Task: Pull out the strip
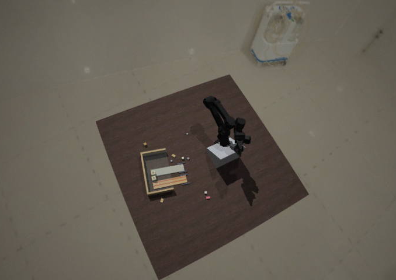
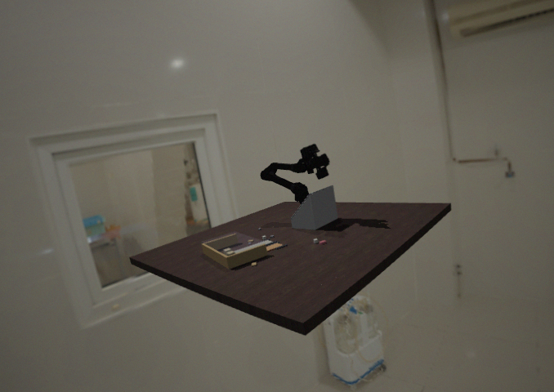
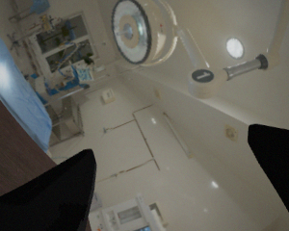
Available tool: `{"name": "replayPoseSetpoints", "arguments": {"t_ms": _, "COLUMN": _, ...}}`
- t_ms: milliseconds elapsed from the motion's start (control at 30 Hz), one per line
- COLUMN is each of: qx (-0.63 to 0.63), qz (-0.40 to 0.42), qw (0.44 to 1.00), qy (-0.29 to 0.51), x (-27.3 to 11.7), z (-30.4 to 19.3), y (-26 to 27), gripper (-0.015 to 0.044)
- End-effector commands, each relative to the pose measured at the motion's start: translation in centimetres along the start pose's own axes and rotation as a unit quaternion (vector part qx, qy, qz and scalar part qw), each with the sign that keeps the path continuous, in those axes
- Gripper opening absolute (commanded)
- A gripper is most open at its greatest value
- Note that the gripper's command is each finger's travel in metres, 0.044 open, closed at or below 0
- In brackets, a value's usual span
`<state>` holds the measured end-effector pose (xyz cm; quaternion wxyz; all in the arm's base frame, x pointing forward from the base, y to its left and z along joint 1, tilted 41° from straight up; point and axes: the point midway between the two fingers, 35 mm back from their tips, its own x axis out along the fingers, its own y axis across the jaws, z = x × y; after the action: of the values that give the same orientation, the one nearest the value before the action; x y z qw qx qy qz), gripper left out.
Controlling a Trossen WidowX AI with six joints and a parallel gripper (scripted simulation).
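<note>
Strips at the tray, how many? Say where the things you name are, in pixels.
2. A pale strip [image 1: 169, 170] [image 2: 253, 247] and, beside it, an orange strip [image 1: 170, 182] [image 2: 274, 247], both sticking out of the tray's [image 1: 144, 171] [image 2: 247, 256] open side. Others deeper inside could be hidden.

On the dark table [image 1: 205, 224] [image 2: 287, 296], a low wooden wall [image 1: 143, 173] [image 2: 215, 255] encloses a shallow tray on three sides, blocking a low sideways reach there, while the side where a pale strip [image 1: 172, 169] and an orange-striped strip [image 1: 173, 181] jut out has no wall. Near those strip ends stand thin dark rails [image 1: 182, 171], narrowing the passage beside each strip, and a tall grey wedge block [image 1: 227, 161] [image 2: 321, 207] rises between the tray and the gripper [image 1: 240, 152].
</note>
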<state>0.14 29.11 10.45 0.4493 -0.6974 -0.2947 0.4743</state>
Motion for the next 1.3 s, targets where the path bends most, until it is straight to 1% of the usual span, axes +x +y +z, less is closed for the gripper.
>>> {"name": "replayPoseSetpoints", "arguments": {"t_ms": 0, "qx": 0.154, "qz": 0.015, "qw": 0.979, "qy": 0.130, "x": 2.5, "z": -6.7, "y": 0.0, "gripper": 0.0400}}
{"name": "replayPoseSetpoints", "arguments": {"t_ms": 133, "qx": 0.276, "qz": 0.006, "qw": 0.932, "qy": 0.235, "x": 3.4, "z": -12.5, "y": 0.4, "gripper": 0.0400}}
{"name": "replayPoseSetpoints", "arguments": {"t_ms": 333, "qx": 0.417, "qz": -0.036, "qw": 0.827, "qy": 0.377, "x": 2.9, "z": -20.7, "y": 1.8, "gripper": 0.0400}}
{"name": "replayPoseSetpoints", "arguments": {"t_ms": 500, "qx": 0.507, "qz": -0.094, "qw": 0.709, "qy": 0.481, "x": 0.8, "z": -27.2, "y": 3.6, "gripper": 0.0400}}
{"name": "replayPoseSetpoints", "arguments": {"t_ms": 667, "qx": 0.568, "qz": -0.168, "qw": 0.572, "qy": 0.568, "x": -2.6, "z": -33.1, "y": 5.9, "gripper": 0.0400}}
{"name": "replayPoseSetpoints", "arguments": {"t_ms": 700, "qx": 0.574, "qz": -0.180, "qw": 0.551, "qy": 0.578, "x": -3.2, "z": -33.8, "y": 6.2, "gripper": 0.0400}}
{"name": "replayPoseSetpoints", "arguments": {"t_ms": 767, "qx": 0.577, "qz": -0.187, "qw": 0.539, "qy": 0.584, "x": -3.5, "z": -34.3, "y": 6.5, "gripper": 0.0400}}
{"name": "replayPoseSetpoints", "arguments": {"t_ms": 1267, "qx": 0.577, "qz": -0.187, "qw": 0.539, "qy": 0.584, "x": -3.5, "z": -34.3, "y": 6.5, "gripper": 0.0400}}
